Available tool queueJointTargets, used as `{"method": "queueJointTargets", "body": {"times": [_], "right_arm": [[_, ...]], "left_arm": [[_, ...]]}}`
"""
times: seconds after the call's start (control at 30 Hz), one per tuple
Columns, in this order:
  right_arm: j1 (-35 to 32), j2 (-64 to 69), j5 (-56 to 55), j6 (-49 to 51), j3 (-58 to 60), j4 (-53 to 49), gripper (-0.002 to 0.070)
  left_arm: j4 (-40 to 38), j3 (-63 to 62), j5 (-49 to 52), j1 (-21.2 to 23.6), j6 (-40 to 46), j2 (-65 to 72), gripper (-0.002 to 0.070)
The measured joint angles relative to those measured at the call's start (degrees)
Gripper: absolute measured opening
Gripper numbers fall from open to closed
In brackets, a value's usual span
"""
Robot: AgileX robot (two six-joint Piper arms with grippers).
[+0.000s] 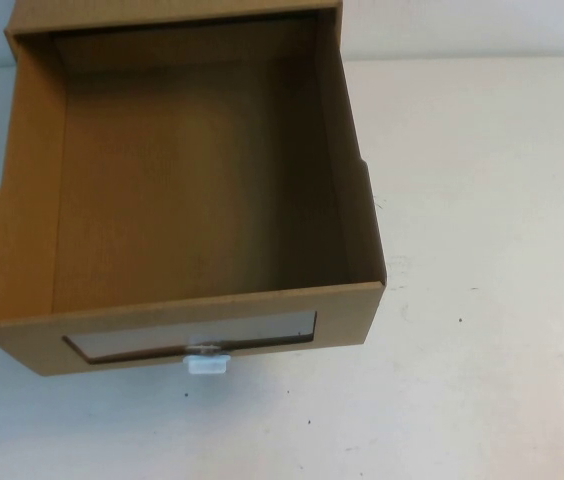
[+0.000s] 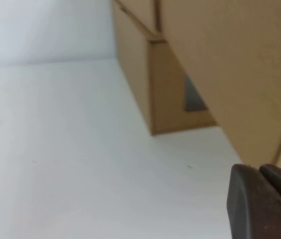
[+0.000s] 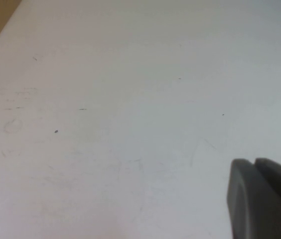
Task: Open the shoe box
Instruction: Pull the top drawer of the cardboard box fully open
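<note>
Shoe box (image 1: 22, 200) stands open on the table (image 1: 482, 250), left of centre. Left gripper (image 2: 258, 169) pressed together near its wall; right gripper (image 3: 254, 162) likewise, over bare table. My worry: left arm swings, shoves it.

We see a white table (image 1: 492, 200), lightly scuffed and dotted with a few small dark specks. One thing rests directly on it: a brown cardboard shoe box (image 1: 192, 180), open-topped, standing toward the table's left and far side.
</note>
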Motion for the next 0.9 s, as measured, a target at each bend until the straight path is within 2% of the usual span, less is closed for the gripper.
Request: {"method": "queueJointTargets", "body": {"times": [0.1,0.2,0.4,0.9], "right_arm": [[0.0,0.0,0.0,0.0,0.0,0.0,-0.0013],[0.0,0.0,0.09,0.0,0.0,0.0,-0.0014],[0.0,-0.04,0.09,0.0,0.0,0.0,-0.0014],[0.0,-0.04,0.09,0.0,0.0,0.0,-0.0014]], "left_arm": [[7.69,0.0,3.21,0.38,-8.46,-3.29,-0.0005],[10.13,0.0,7.83,0.38,-10.76,-4.26,-0.0005],[11.01,0.0,14.61,0.38,-11.36,-4.26,-0.0005],[11.01,0.0,15.19,0.38,-11.36,-4.38,-0.0005]]}}
